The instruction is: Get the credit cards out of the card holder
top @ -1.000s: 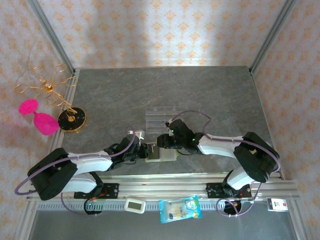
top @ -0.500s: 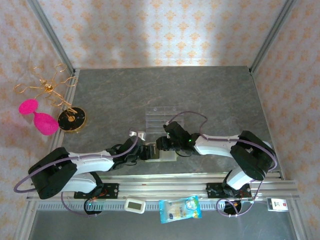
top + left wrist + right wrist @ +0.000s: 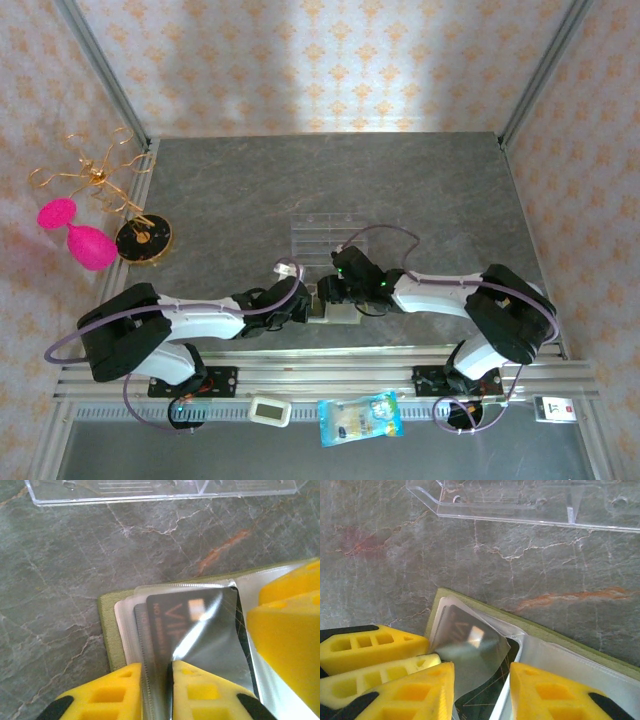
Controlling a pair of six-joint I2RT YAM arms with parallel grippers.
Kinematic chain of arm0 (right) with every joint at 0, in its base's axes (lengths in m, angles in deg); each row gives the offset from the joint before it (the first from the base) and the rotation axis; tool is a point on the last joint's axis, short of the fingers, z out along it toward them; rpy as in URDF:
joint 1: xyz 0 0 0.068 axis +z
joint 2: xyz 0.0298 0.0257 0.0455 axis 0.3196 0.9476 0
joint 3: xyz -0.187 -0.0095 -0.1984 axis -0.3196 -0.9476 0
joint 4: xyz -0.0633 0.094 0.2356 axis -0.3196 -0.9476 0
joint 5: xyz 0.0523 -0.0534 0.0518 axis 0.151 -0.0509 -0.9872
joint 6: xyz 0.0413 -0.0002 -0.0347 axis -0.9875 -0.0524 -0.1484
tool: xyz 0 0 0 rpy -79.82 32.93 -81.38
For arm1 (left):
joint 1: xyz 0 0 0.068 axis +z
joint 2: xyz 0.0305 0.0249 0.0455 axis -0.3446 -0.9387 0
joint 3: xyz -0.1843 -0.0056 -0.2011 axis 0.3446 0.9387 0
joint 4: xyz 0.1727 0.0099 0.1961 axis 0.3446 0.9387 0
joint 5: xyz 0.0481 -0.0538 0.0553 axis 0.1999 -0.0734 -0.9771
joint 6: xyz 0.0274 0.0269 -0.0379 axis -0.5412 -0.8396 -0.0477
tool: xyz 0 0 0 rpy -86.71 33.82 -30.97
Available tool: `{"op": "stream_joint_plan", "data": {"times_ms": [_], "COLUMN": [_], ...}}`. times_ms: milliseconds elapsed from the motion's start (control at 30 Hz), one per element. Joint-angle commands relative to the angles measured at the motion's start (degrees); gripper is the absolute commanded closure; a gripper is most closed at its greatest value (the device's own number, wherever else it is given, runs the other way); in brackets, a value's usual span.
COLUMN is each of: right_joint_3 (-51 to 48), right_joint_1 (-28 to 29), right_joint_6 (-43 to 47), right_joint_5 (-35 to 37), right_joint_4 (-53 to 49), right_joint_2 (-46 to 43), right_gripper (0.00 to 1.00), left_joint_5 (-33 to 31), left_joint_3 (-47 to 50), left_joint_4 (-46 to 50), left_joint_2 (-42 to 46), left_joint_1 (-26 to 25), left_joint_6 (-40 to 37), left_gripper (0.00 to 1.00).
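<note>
The olive card holder point(image 3: 345, 314) lies open on the stone table near its front edge, its clear inner pockets showing point(image 3: 107, 630). A dark credit card point(image 3: 165, 625) marked VIP lies inside a clear sleeve at the holder's left side. My left gripper point(image 3: 156, 667) is closing on that card's left edge, together with the sleeve's film. My right gripper point(image 3: 482, 672) stands open over the holder point(image 3: 545, 627), its yellow fingers either side of the lifted sleeve flap. A second dark card point(image 3: 485, 695) with gold lines lies under the flap. The left fingers point(image 3: 375, 647) show beside it.
A clear plastic tray point(image 3: 322, 235) with compartments lies just behind the holder point(image 3: 150, 490). A gold wire stand point(image 3: 95, 175), a pink item point(image 3: 85, 240) and a black-gold disc point(image 3: 143, 238) sit at the far left. A snack packet point(image 3: 360, 418) and white timer point(image 3: 269, 410) lie beyond the front rail.
My left gripper has shifted only a little and is closing on the card. The right gripper has hardly moved.
</note>
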State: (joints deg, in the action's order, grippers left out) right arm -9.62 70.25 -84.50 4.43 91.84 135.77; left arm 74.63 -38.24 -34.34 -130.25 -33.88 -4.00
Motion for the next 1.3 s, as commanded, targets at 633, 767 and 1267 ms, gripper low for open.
{"op": "stream_joint_plan", "data": {"times_ms": [633, 767, 1267], "right_joint_3": [-5.94, -5.93, -3.67], "right_joint_1": [-0.93, -1.60, -1.87], "right_joint_6": [-3.03, -4.26, -6.34], "right_joint_5": [-7.15, -11.71, -13.97], "right_joint_4": [7.95, 10.27, 9.56], "right_joint_2": [-5.99, -3.00, 2.87], "right_gripper": [0.66, 0.66, 0.63], "left_joint_5": [0.42, 0.50, 1.29], "left_joint_3": [0.41, 0.40, 0.67], "left_joint_4": [5.26, 5.30, 4.40], "left_joint_2": [-0.05, 0.01, 0.52], "left_joint_1": [-0.83, -0.81, -0.87], "left_joint_6": [0.20, 0.11, 0.11], "left_gripper": [0.87, 0.87, 0.83]}}
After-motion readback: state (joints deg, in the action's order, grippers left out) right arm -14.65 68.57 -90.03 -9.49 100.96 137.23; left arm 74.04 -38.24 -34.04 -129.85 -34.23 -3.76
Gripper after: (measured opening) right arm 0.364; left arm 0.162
